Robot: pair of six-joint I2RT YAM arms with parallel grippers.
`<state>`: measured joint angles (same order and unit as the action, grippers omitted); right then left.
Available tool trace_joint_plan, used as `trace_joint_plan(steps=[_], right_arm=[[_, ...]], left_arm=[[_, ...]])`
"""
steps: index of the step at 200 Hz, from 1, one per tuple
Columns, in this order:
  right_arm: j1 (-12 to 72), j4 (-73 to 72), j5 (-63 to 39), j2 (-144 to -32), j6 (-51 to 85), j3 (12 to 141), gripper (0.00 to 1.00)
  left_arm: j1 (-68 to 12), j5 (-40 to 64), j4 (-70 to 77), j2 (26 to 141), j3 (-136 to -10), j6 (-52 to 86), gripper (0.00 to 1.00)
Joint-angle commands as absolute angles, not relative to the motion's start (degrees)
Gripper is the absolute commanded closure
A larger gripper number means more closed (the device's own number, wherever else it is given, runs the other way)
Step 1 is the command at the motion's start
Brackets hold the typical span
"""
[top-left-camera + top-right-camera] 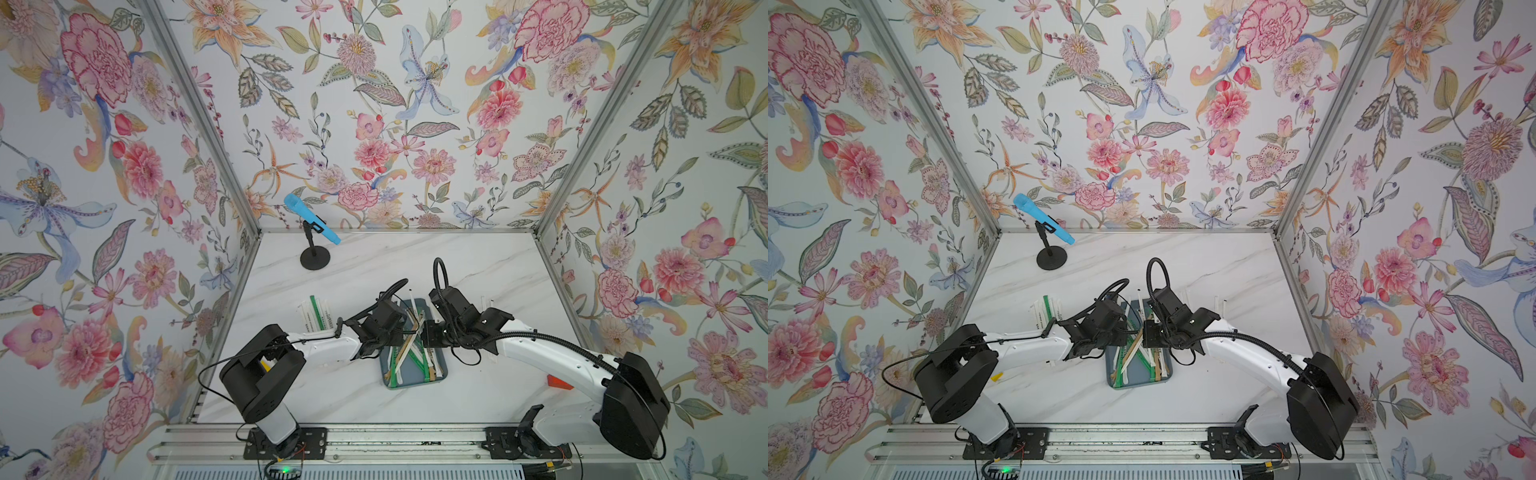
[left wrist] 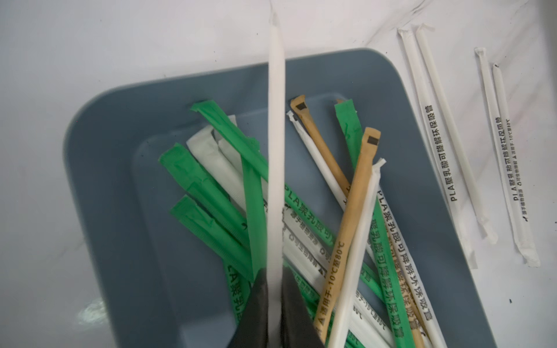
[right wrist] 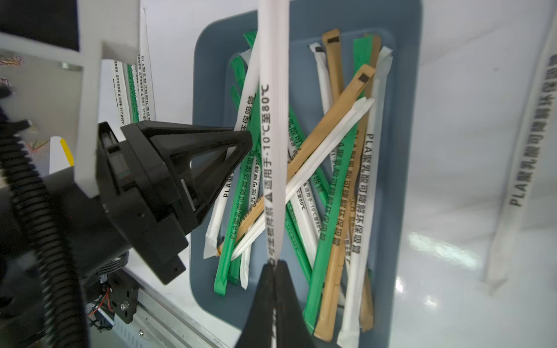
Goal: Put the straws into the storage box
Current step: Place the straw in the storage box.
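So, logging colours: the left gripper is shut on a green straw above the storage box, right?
Not green: the left gripper is shut on a white straw above the storage box, as the left wrist view shows.

Both top views are taken from high above the storage box [image 1: 444, 370] [image 1: 1109, 365], on its arm-base side, angled down and past its far end; nearly the same scene is shared. The left wrist view is held close over the storage box [image 2: 120, 211], sighted past the left gripper [image 2: 274, 271] and a pinched white straw [image 2: 275, 135] toward that far end. The right wrist view is set equally close, past the right gripper [image 3: 275, 263], facing likewise; the interior of the storage box [image 3: 404, 150] is shared.
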<state>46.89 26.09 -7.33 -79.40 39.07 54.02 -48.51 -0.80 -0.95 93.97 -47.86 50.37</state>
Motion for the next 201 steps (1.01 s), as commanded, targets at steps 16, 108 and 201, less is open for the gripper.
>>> trace_joint_plan(steps=[16, 108, 201], right_arm=[[48.92, 24.06, -8.92, -81.12, 42.83, 53.08, 0.95], [49.62, 21.22, -10.2, -86.89, 42.8, 51.73, 0.93], [50.3, 20.48, -6.23, -87.63, 43.68, 51.27, 0.43]], left_arm=[[-50.09, -0.13, -1.08, 91.32, -45.03, 53.93, 0.84], [-50.82, -4.33, -4.12, 85.96, -45.87, 54.76, 0.45], [-48.64, -8.77, -7.21, 77.68, -41.88, 55.71, 0.34]])
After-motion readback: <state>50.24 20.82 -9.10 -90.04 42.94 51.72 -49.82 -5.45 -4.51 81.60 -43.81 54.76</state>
